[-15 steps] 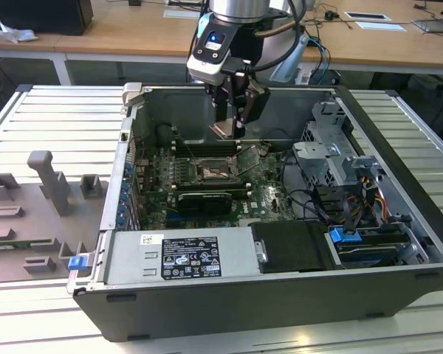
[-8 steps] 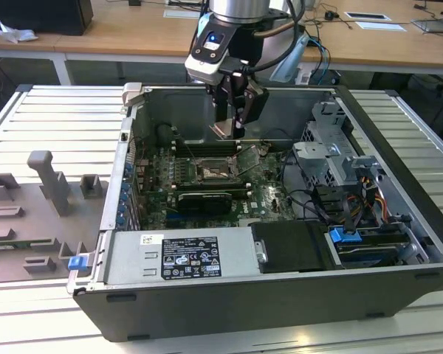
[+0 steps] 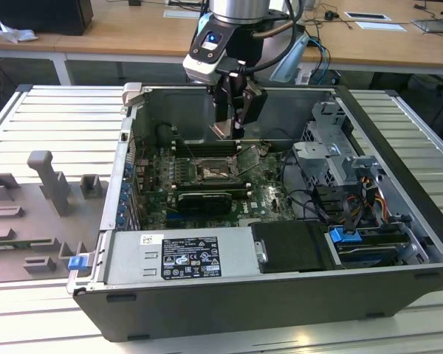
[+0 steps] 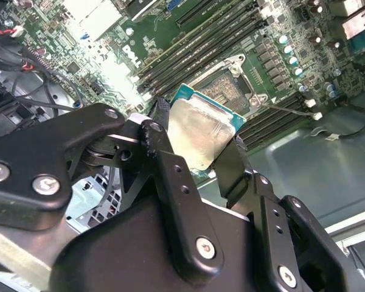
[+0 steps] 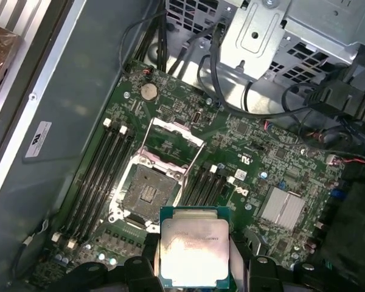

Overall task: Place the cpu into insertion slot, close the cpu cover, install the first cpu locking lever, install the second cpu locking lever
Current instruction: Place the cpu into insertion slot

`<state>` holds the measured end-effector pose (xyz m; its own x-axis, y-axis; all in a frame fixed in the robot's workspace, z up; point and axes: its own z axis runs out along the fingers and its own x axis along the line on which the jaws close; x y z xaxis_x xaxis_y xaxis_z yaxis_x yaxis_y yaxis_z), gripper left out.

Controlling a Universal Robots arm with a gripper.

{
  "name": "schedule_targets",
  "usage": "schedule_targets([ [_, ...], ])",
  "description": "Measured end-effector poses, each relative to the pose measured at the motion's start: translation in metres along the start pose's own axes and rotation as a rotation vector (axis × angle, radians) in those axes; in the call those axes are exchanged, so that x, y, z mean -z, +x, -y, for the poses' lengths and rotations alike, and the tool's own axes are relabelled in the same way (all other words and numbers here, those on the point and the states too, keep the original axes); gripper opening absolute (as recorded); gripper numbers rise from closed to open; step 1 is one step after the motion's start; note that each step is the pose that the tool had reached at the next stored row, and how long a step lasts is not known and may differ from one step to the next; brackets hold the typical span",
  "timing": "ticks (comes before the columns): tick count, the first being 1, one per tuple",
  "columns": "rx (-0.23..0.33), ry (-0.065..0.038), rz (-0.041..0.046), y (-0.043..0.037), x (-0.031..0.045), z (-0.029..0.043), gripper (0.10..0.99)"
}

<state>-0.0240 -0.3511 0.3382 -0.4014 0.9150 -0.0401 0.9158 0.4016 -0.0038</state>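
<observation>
My gripper (image 4: 198, 139) is shut on the cpu (image 4: 202, 129), a flat square chip with a pale metal face and a teal edge, pinched between two black fingers (image 4: 162, 119). In the exterior view the gripper (image 3: 229, 130) hangs inside the open computer case, a little above the motherboard and behind the insertion slot (image 3: 213, 174). In the first wrist view the cpu (image 5: 194, 246) is apart from the slot (image 5: 147, 188), which lies bare with its dark contact field showing. The cpu cover (image 5: 173, 137) is swung open, a silvery frame lying beyond the slot.
Long black memory slots (image 5: 103, 176) flank the socket on both sides. A metal drive cage (image 3: 332, 158) and loose cables (image 5: 243, 103) fill the exterior view's right of the case. The power supply (image 3: 181, 257) sits at the front. Grey fixtures (image 3: 48, 184) stand outside.
</observation>
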Motion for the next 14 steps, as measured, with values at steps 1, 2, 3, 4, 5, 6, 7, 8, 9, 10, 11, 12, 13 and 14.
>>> schedule_targets([
  [1,-0.006,0.0,0.0,0.0,-0.0001,0.0,0.541],
  [2,-0.014,0.001,0.0,0.0,-0.0003,0.0,0.541],
  [3,-0.02,0.001,0.0,0.0,-0.0005,0.0,0.541],
  [4,-0.023,0.001,-0.0001,0.0,-0.0006,0.0,0.541],
  [5,-0.026,0.001,-0.0001,0.0,-0.0008,0.0,0.541],
  [6,-0.027,0.001,-0.0001,0.0,-0.0008,0.0,0.541],
  [7,-0.029,0.001,-0.0002,0.0,-0.0009,0.0,0.541],
  [8,-0.032,0.001,-0.0002,0.0,-0.0012,0.0,0.541],
  [9,-0.034,0.001,-0.0001,0.0,-0.0013,0.0,0.541],
  [10,-0.036,0.001,-0.0003,0.0001,-0.0017,0.0,0.541],
  [11,-0.036,0.001,-0.0003,0.0001,-0.0029,0.0,0.541],
  [12,-0.036,0.001,-0.0002,0.0002,-0.004,0.0,0.541],
  [13,-0.036,0.001,-0.0002,0.0002,-0.0055,0.0,0.541],
  [14,-0.036,0.001,0.0004,0.0004,-0.0076,0.0003,0.541],
])
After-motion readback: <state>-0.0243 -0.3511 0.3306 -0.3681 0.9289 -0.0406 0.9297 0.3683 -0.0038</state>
